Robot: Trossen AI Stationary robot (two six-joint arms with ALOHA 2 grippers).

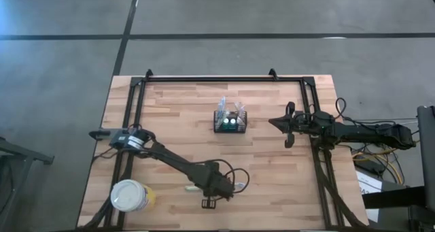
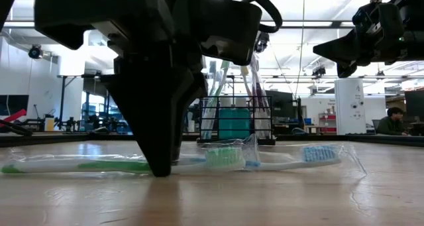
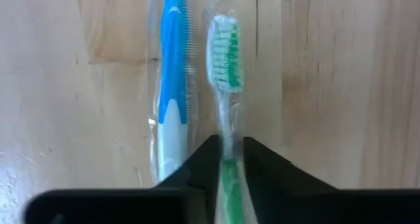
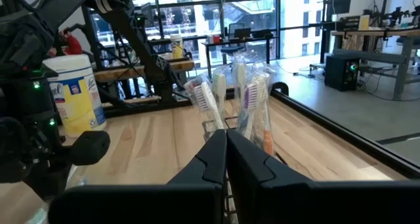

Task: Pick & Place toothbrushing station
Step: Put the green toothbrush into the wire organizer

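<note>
Two toothbrushes in clear wrappers lie side by side on the wooden table near its front edge: a green one (image 3: 224, 53) and a blue one (image 3: 172, 73). My left gripper (image 3: 230, 145) points down and is closing on the green one; in the low view its fingertips (image 2: 161, 168) reach the table. The toothbrushing station (image 1: 230, 120), a black slotted caddy with wrapped brushes standing upright in it, stands at the table's middle. My right gripper (image 1: 288, 127) waits shut to the right of it, above the table. My left gripper is closing on the green toothbrush's handle (image 3: 229, 133), a little behind the bristle head, between its two fingers, through the clear wrapper. The fingers come from above, pointing down, and lie across the brush. The brush lies flat along the table (image 2: 224, 157).
A round yellow tub with a white lid (image 1: 129, 196) stands at the table's front left corner. A black rail frame (image 1: 211, 78) runs around the table's far edge and sides. Bare wood lies between the toothbrushes and the caddy.
</note>
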